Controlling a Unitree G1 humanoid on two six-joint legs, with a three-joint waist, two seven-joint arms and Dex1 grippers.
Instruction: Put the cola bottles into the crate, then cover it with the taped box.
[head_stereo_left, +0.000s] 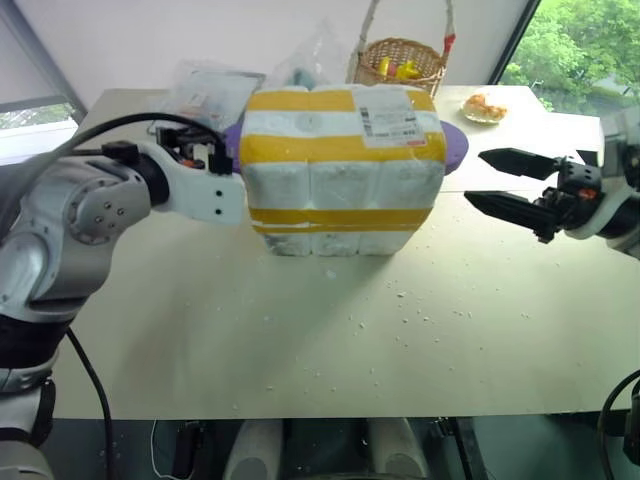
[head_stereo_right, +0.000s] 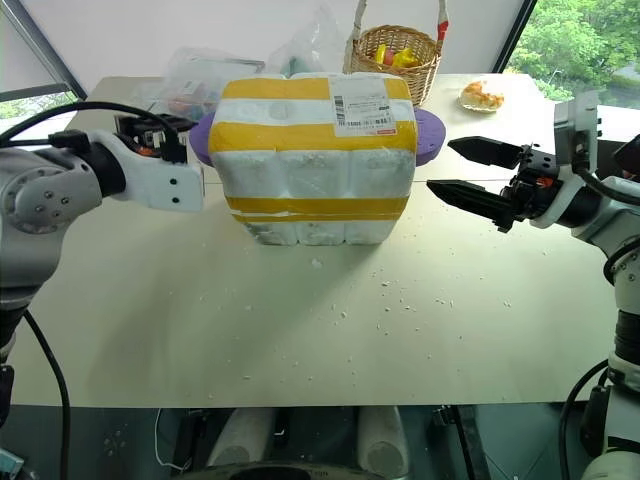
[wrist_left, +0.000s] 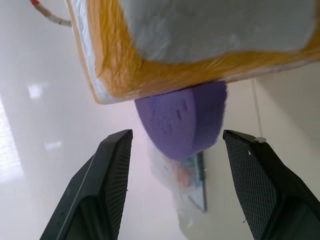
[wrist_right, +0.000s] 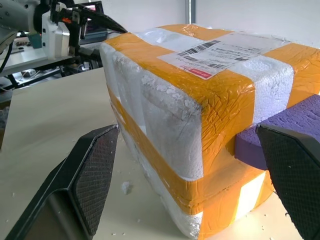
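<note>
**Grippers flank the taped box, both apart from it**

Left gripper (wrist_left: 175, 185) — jaws parted, nothing between them; it sits just off the left end of the taped box (head_stereo_left: 345, 170), at the height of the upper yellow band. The head views hide its fingertips behind the wrist housing, so whether a tip brushes the foam I cannot tell; the left wrist view shows a gap. Right gripper (head_stereo_right: 475, 175) — jaws spread wide, empty, near the box's right end but clearly apart from it.

Taped box: stands upright mid-table (head_stereo_left: 300, 340), shipping label (head_stereo_left: 388, 120) on top. The lower foam with its own yellow band is part of the same box. No bottles visible. A purple foam pad (wrist_right: 280, 125) sticks out behind the box at both ends.

Handling, judged:
- Styrofoam is light and stiff but crumbly — white crumbs (head_stereo_left: 420, 310) litter the table, so pinching a corner would chip it.
- The tape is smooth and likely slippery; bare foam should give more friction.
- If bottles are inside, the lower part is heavy and fragile.
- Best hold: press the two end faces together, one gripper per side, on the broad band.
</note>
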